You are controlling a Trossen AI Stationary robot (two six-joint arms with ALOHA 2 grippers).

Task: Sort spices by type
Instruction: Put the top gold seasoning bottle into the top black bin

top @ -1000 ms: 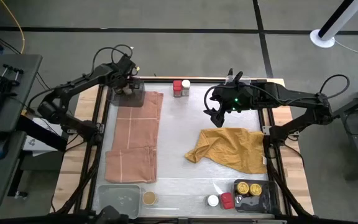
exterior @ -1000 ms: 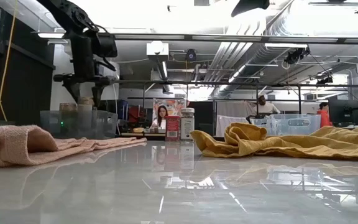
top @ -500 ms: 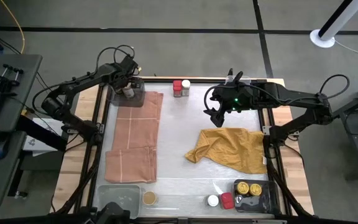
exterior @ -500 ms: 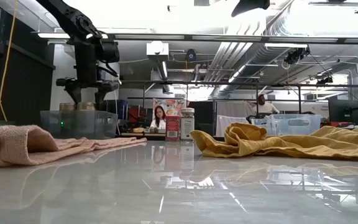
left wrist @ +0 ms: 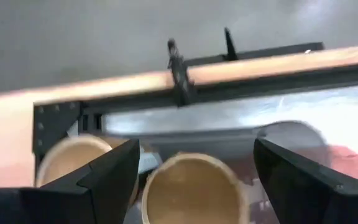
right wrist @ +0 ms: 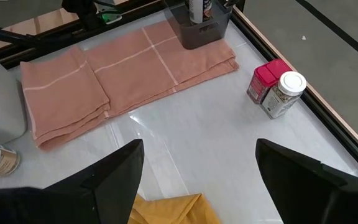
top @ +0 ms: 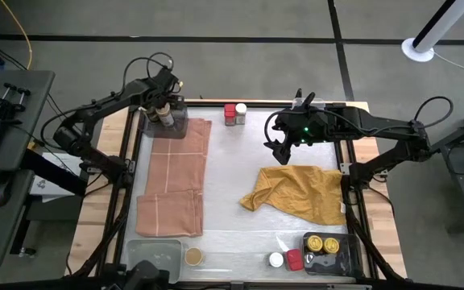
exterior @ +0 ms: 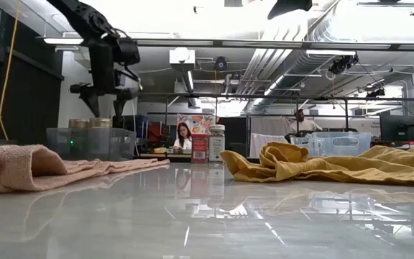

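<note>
Jars with gold lids (top: 321, 242) sat in a tray (top: 346, 259) at five o'clock on the tabletop (top: 232, 185). Mid-table, the right pincer (top: 275, 148) hung open. At eleven o'clock the left pincer (top: 161, 98) gaped above two tan-lidded jars (exterior: 90, 123) in a tray (top: 179, 126).

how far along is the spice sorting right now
Done: two tan-lidded jars stand in the far-left tray, two gold-lidded jars in the near-right tray.
In hand: nothing; the left gripper hangs open above the tan pair, the right gripper waits open mid-table.
Left: a red jar and white-lidded jar at the far edge, a tan one, a white one and a red one near.
</note>
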